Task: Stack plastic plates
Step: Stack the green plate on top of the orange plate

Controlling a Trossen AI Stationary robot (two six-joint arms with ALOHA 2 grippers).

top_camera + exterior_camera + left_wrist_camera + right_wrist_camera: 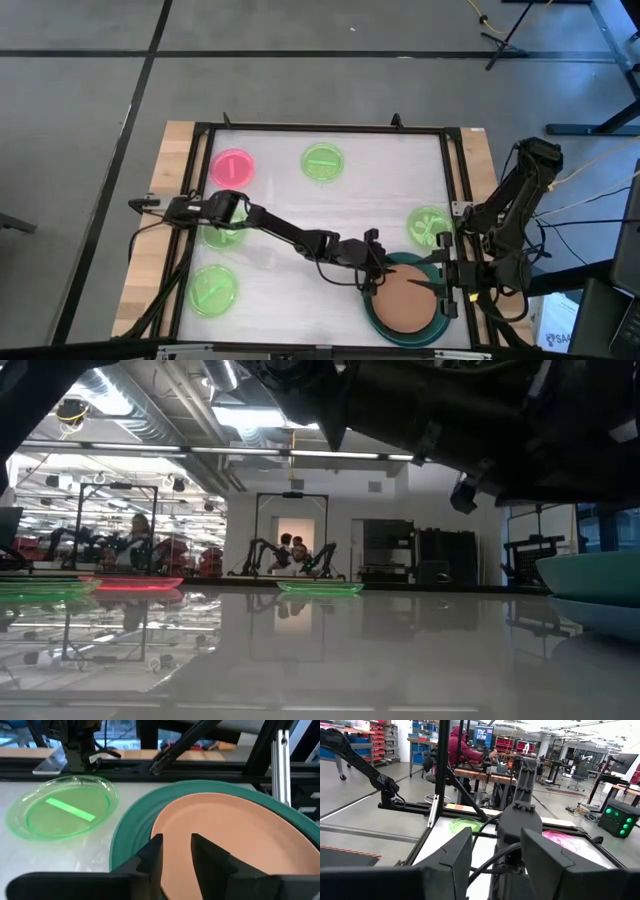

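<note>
A terracotta-orange plate [408, 305] lies inside a larger teal plate [400, 341] at the table's near right; both also show in the left wrist view, the terracotta plate [235, 830] and the teal plate [134, 827]. My left gripper [376, 283] [177, 851] stands over the terracotta plate's left rim, its fingers a narrow gap apart. My right gripper [445, 292] [496, 855] is open and empty at the stack's right side. A pink plate [232, 167] and several neon-green plates lie flat on the table. No black plate shows. My left gripper comes at the terracotta plate's left rim [159, 827] slanting down from the table's left. Its fingertips [156, 851] stand over that rim with the plate showing in the gap. I cannot tell whether they touch it.
Green plates lie at the far middle [322, 162], right [430, 226], near left [212, 290], and one partly under my left arm [222, 234]. A black frame [320, 128] borders the white table top. There is free room in the table's middle.
</note>
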